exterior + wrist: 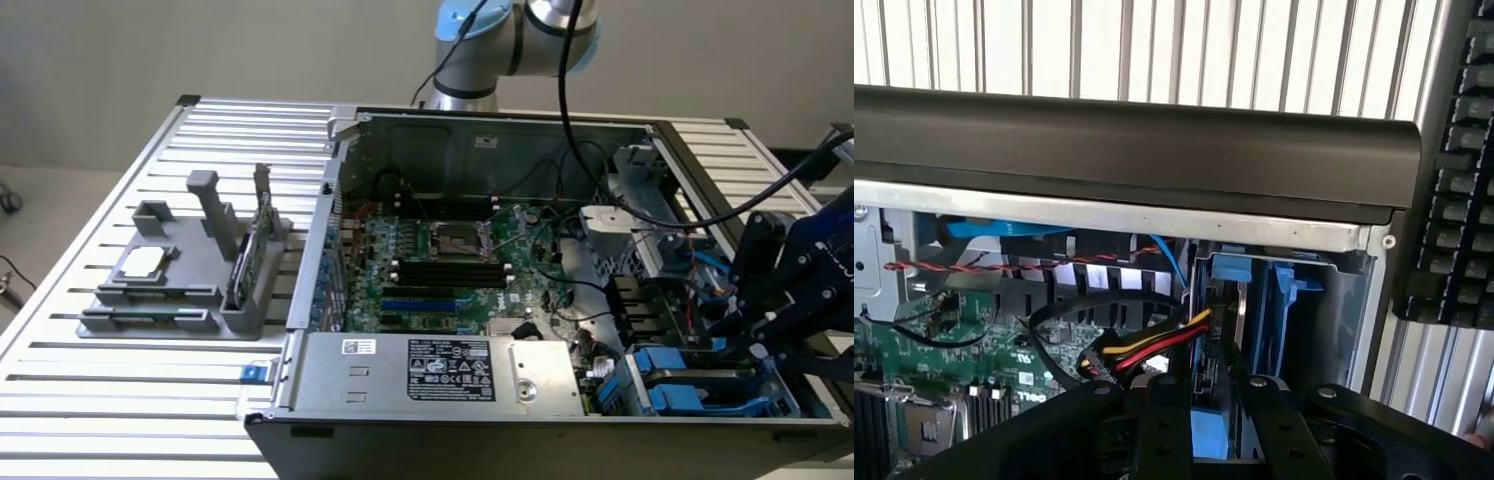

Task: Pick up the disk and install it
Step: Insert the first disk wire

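The disk (697,385), silver-grey in a blue carrier, sits in the drive bay at the corner of the open computer case (320,230) nearest the camera, on the exterior view's right. In the wrist view the disk (1211,365) stands edge-on in the bay beside other blue carriers (1294,285). My black gripper (750,345) hangs directly over that bay. Seen from the wrist, the gripper (1214,425) is open, its fingers (1166,425) apart on either side of the disk's blue carrier edge.
A red-yellow-black cable bundle (1154,345) runs right beside the disk. The long grey box with a label (441,370) and the motherboard (441,250) lie toward the exterior view's left. A grey tray with a chip (147,265) stands outside the case. A keyboard (1464,200) lies by the case wall.
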### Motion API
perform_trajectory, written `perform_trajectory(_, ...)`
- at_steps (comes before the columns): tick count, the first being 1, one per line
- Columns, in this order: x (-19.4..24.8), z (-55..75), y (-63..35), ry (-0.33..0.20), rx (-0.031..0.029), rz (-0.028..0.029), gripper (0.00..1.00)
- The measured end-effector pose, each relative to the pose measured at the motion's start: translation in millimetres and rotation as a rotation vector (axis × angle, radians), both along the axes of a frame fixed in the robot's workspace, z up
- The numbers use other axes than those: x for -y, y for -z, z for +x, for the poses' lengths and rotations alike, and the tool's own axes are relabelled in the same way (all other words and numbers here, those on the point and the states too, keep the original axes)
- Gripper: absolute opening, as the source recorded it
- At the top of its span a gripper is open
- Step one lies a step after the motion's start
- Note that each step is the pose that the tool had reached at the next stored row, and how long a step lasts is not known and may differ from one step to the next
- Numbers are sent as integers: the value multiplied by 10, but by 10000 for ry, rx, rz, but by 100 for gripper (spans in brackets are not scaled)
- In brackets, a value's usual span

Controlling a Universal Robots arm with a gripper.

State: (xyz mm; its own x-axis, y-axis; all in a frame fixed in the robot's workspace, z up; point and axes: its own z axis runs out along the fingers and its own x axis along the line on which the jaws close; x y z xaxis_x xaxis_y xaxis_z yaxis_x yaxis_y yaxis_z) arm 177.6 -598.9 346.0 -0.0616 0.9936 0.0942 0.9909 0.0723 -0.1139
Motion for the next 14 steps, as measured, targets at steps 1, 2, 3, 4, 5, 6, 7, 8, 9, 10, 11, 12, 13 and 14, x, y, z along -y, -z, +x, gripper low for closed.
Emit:
perform_trajectory(1, 0, 0, -19, 0, 0, 0, 26)
perform_trajectory(2, 0, 0, -32, 0, 0, 0, 26)
perform_trajectory(3, 0, 0, -41, 0, 0, 0, 26)
perform_trajectory(4, 1, 0, -46, 0, -1, 2, 26)
perform_trajectory(5, 1, 0, -49, 0, -1, 3, 26)
perform_trajectory(6, 2, 0, -53, 3, -1, 2, 26)
perform_trajectory(7, 2, 0, -58, 6, -2, 0, 26)
perform_trajectory(8, 2, 0, -62, 9, -3, 0, 26)
perform_trajectory(9, 2, 0, -64, 12, -4, 1, 26)
perform_trajectory(10, 3, 0, -67, 16, -4, 1, 24)
perform_trajectory(11, 3, 0, -69, 19, -5, 1, 17)
perform_trajectory(12, 3, 0, -70, 23, -6, 1, 17)
perform_trajectory(13, 4, 0, -72, 27, -6, -1, 11)
perform_trajectory(14, 6, 0, -73, 31, -7, -1, 11)
